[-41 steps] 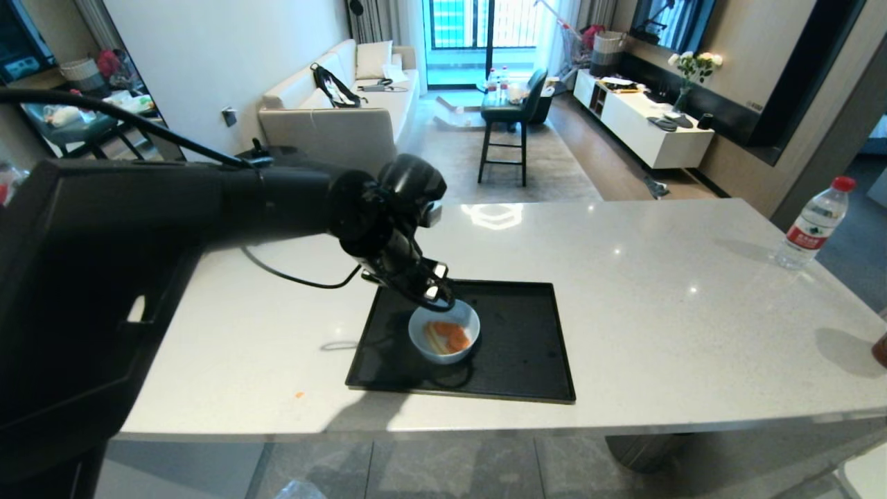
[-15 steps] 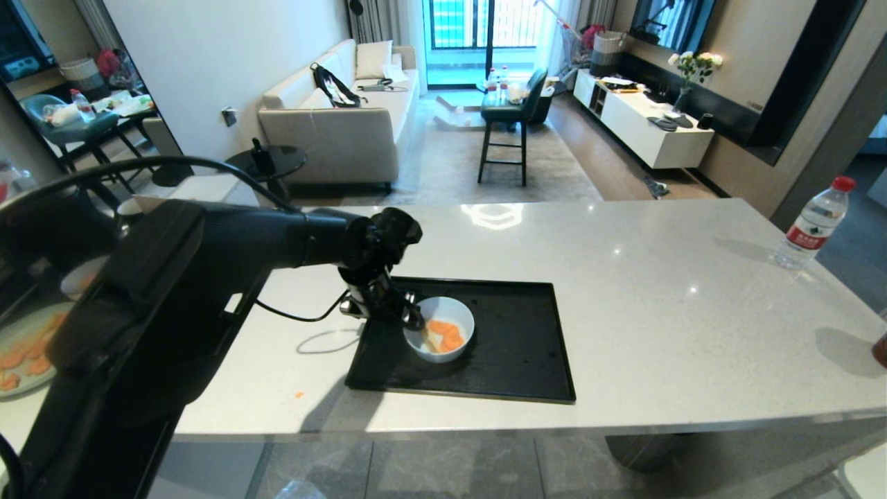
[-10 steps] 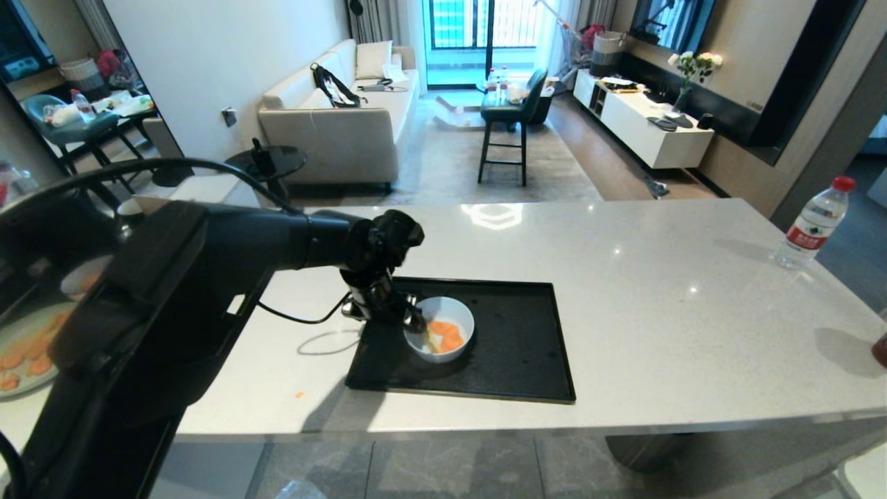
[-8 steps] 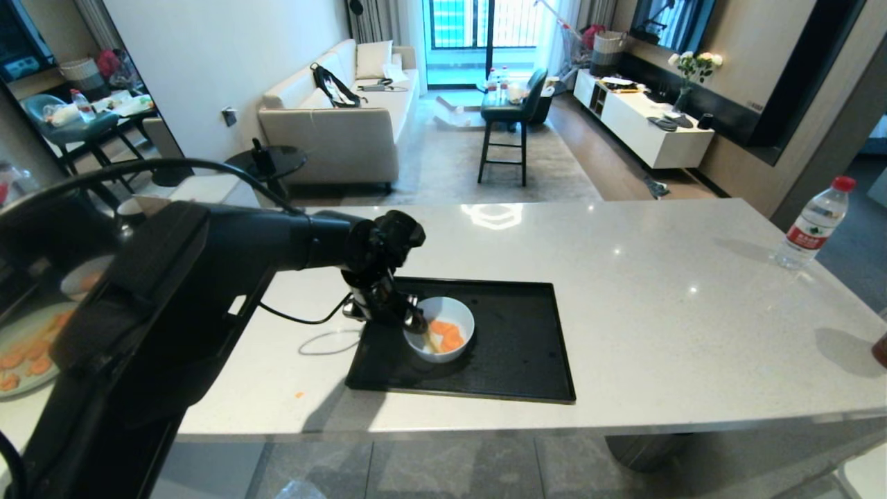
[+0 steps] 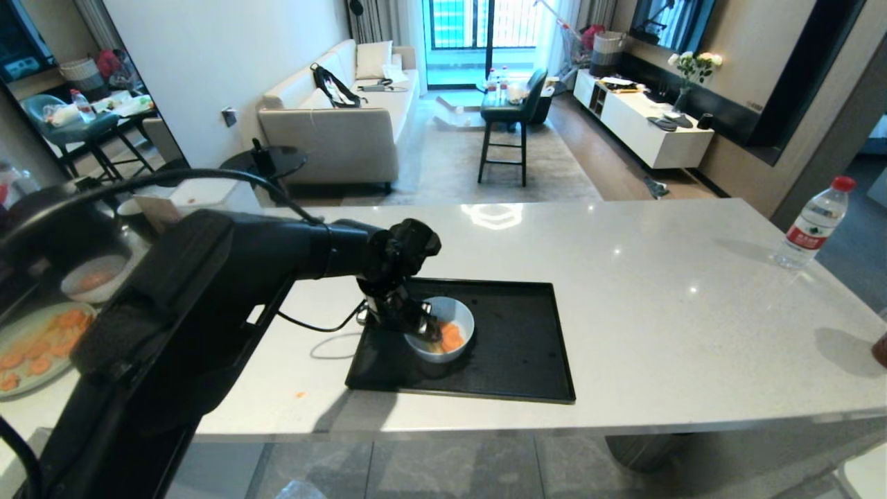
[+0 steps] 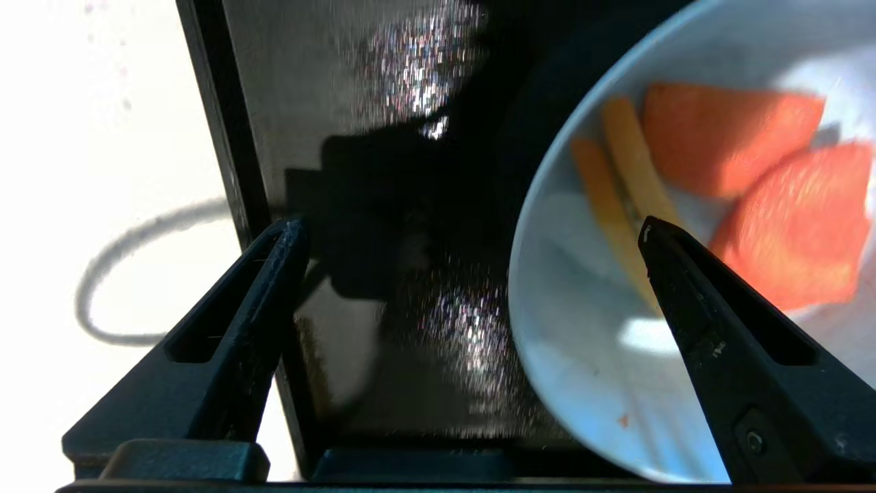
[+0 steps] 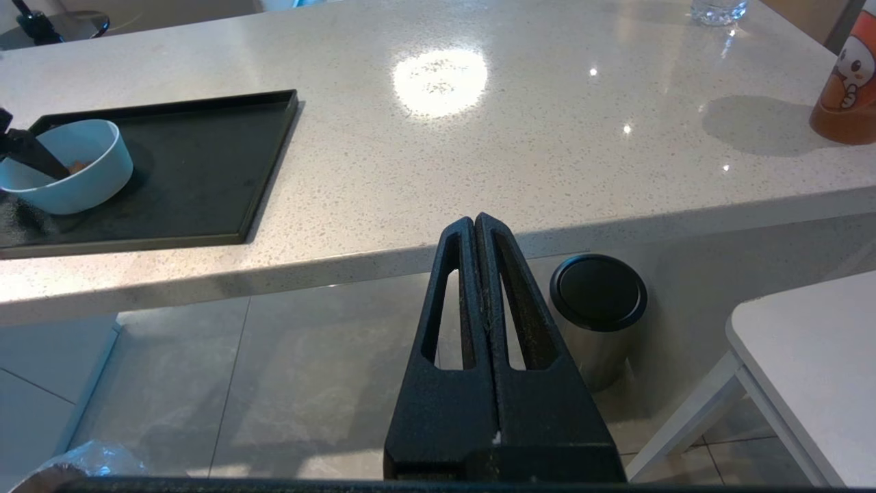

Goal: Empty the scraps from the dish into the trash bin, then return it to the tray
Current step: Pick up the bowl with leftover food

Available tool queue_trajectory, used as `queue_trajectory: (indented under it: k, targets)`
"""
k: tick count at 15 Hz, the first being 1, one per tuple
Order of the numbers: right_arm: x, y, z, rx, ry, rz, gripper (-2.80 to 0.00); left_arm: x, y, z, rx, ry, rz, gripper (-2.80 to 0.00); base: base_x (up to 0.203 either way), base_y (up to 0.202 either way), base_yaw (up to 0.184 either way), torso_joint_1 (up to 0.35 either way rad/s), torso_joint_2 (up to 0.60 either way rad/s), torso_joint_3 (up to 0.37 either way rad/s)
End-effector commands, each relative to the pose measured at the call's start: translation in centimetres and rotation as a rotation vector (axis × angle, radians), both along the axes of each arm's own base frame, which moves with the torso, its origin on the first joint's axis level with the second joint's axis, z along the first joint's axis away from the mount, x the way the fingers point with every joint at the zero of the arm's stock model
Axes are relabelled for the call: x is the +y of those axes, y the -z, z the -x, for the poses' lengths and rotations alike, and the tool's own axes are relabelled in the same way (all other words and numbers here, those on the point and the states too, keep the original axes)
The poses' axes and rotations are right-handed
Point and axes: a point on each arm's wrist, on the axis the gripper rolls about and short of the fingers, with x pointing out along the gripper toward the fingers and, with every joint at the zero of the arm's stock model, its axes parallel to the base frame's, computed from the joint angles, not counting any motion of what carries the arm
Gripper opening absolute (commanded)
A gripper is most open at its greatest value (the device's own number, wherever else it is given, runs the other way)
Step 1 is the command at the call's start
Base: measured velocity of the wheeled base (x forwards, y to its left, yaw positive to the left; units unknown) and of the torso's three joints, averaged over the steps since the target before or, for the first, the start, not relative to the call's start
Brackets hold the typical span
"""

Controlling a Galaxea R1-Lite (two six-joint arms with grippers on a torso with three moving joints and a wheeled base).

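My left gripper (image 6: 472, 229) straddles the bowl (image 5: 443, 337) rim, jaws wide, gripping nothing. Bowl sits on tray (image 5: 527, 360), scraps (image 5: 450, 337) inside. Grab, dump, return all pending. Right gripper (image 7: 475, 222) parked, closed.

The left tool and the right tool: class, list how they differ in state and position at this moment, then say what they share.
1. The left tool stands wide open; the right tool is shut, fingers pressed together.
2. The left tool straddles the rim of the dish on the tray, one finger inside above the scraps; the right tool hangs off the counter's edge, above the floor.
Shared: both have black, slotted, tapering fingers, and neither holds anything.
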Motion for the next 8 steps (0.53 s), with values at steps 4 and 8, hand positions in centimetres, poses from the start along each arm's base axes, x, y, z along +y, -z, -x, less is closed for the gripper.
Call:
queue_trajectory:
  k: [4, 8]
  targets:
    - [0.0, 0.0, 0.0, -0.002, 0.0, -0.001, -2.8, 0.0, 0.5, -0.5, -0.015, -0.006, 0.001, 0.0, 0.0, 0.0, 0.0, 0.0, 0.0, 0.0]
    - [0.0, 0.0, 0.0, -0.001, 0.0, -0.001, -2.8, 1.1, -0.4, -0.8, -0.032, -0.023, 0.002, 0.0, 0.0, 0.0, 0.0, 0.0, 0.0, 0.0]
